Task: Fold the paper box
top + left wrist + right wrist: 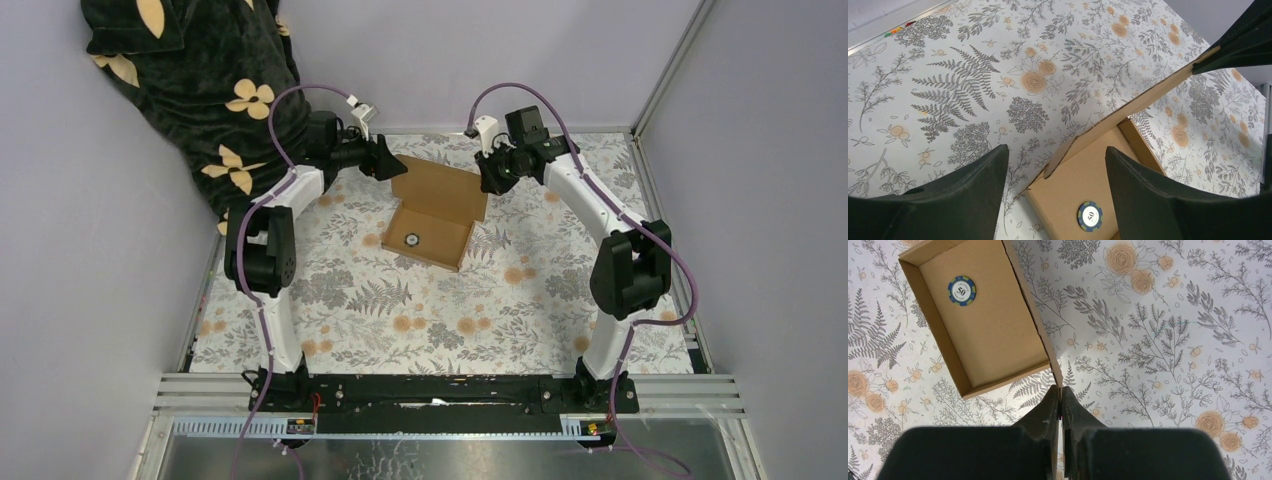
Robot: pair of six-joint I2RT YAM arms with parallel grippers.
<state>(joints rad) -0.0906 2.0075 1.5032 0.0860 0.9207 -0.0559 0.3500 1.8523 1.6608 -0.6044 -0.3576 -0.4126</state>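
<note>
The plain brown corrugated-cardboard paper box (pixel 442 242) sits on the flower-and-fern-patterned bench (pixel 350 300), with one arm reaching in at each end of it. Its shallow rectangular tray (pixel 993 325) lies flat. A round blue-and-white poker chip (pixel 962 290) marked 50 rests on the tray floor, toward the box's left end. The flat cardboard lid (pixel 440 188) rises from the far long side of the box, tilted up rather than closed.

The right gripper (pixel 1060 402) has its fingers pressed together on the lid's thin edge at the box's right-hand corner, pinching the cardboard. The left gripper (pixel 1057 150) is spread wide and holds nothing. It hovers at the box's left end, and the lid's left corner and the tray's corner show in the gap between its fingers.

The lid's free edge runs lengthwise along the box from one gripper to the other, and only its right end is held. The left corner lies in line with the left gripper, so that arm is the nearer one. I judge the next move to be a pinch on that corner, then both arms swinging the lid toward the box's near side and down over the tray. A one-sided pull could twist the lid.
</note>
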